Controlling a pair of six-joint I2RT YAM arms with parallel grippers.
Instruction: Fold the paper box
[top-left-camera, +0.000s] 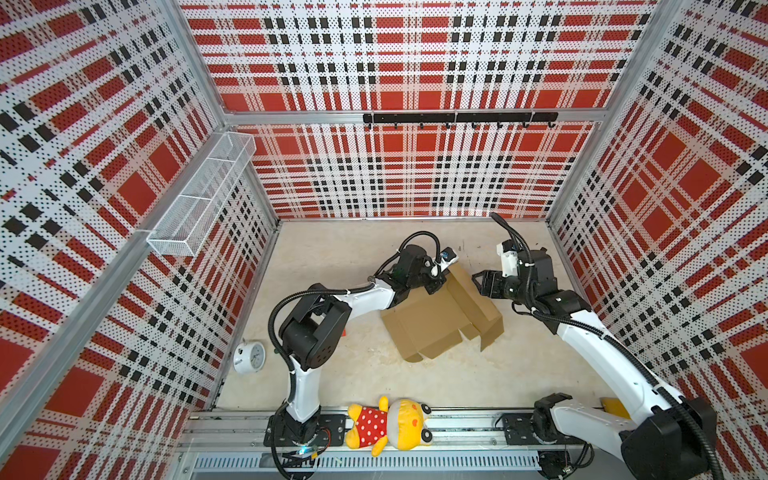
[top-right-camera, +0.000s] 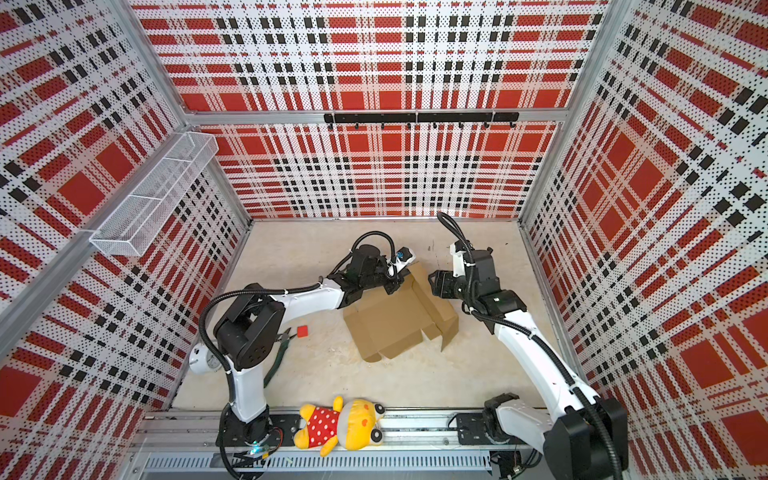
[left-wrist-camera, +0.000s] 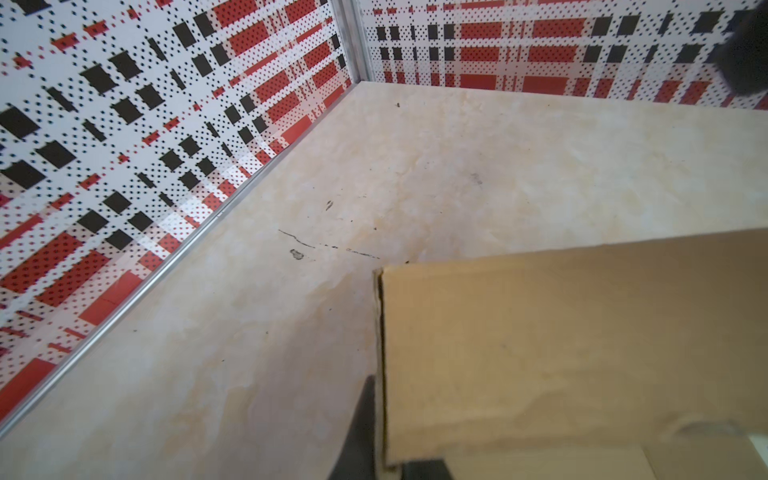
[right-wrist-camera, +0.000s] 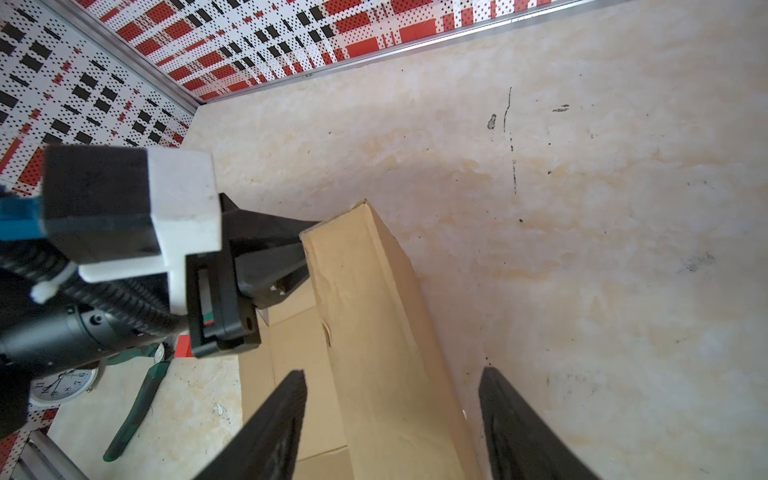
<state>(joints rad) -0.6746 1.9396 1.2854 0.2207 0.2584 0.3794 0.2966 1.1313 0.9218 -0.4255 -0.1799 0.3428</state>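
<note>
Two grippers meet at one raised wall (right-wrist-camera: 374, 316) of the plain brown corrugated cardboard box (top-left-camera: 432, 322) on the pale tabletop (top-left-camera: 353, 374): the left gripper (top-left-camera: 435, 285) pinched shut on its far corner, the right gripper (top-left-camera: 478, 283) gaping empty, that wall running lengthwise away from its jaws.

Our paper box (top-left-camera: 432, 324), plain brown corrugated cardboard, sits half formed: the base panel and near flaps lie flat, and one long side wall stands upright. We hold that wall's far end pinched in the left pincer (top-left-camera: 435, 286). The right pincer (top-left-camera: 478, 283), spread wide, faces the wall's outer side, just beside it.
</note>
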